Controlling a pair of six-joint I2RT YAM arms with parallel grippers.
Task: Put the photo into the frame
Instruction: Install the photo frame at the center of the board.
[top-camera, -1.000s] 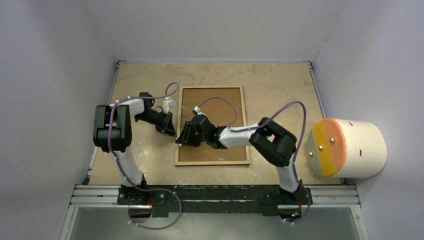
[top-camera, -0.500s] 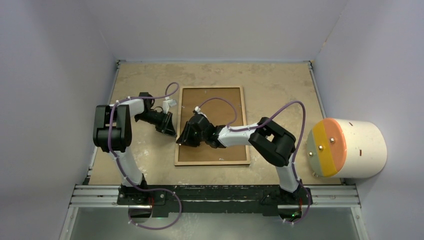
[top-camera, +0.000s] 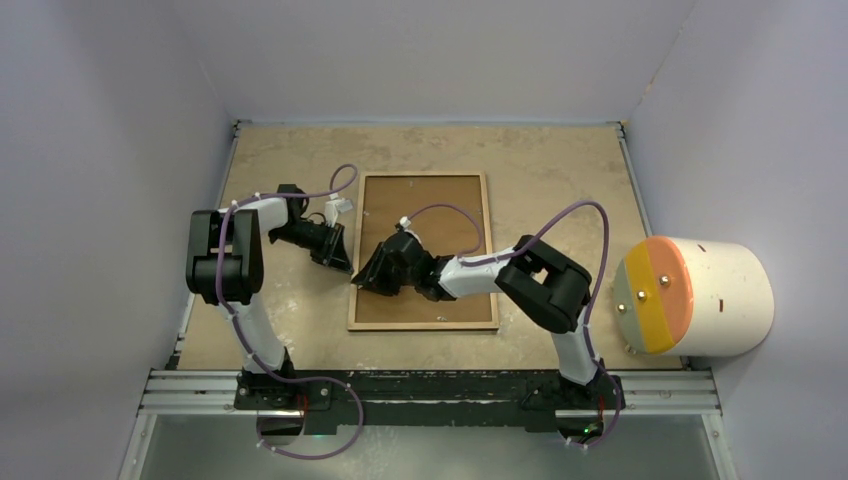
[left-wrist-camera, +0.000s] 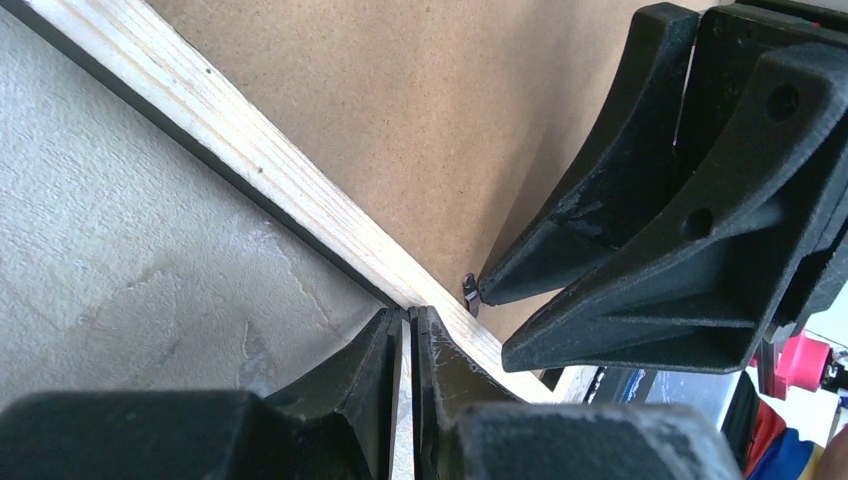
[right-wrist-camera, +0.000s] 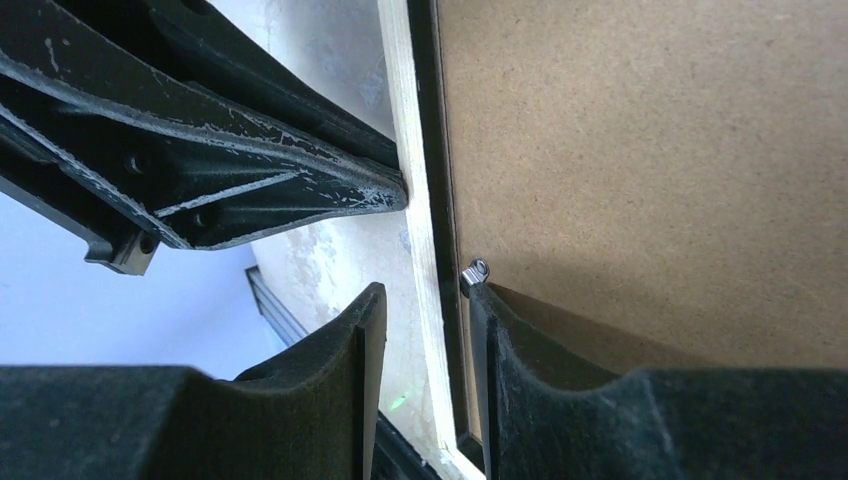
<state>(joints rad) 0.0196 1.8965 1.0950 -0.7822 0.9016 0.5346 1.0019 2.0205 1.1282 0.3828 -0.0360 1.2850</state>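
The frame (top-camera: 488, 250) lies face down mid-table, its light wood rim around a brown backing board (top-camera: 450, 200). The photo is hidden. My left gripper (top-camera: 345, 262) is shut with nothing between its fingers. Its tips (left-wrist-camera: 411, 315) touch the outer side of the frame's left rim (left-wrist-camera: 250, 160). My right gripper (top-camera: 364, 281) is open and straddles that same rim (right-wrist-camera: 405, 120): one finger (right-wrist-camera: 340, 380) hangs outside over the table. The other finger (right-wrist-camera: 560, 380) rests on the backing board (right-wrist-camera: 650, 150), its tip against a small metal tab (right-wrist-camera: 474, 270). The two grippers are almost touching.
A big cream cylinder (top-camera: 715, 297) with an orange, yellow and grey end face lies at the table's right edge. Walls close in the left, back and right sides. A metal rail (top-camera: 430, 385) runs along the near edge by the arm bases.
My right gripper has shifted slightly along the frame's left rim, its wrist turning and its cable swinging. The frame's near end has slid a touch to the left. The left arm has stayed put.
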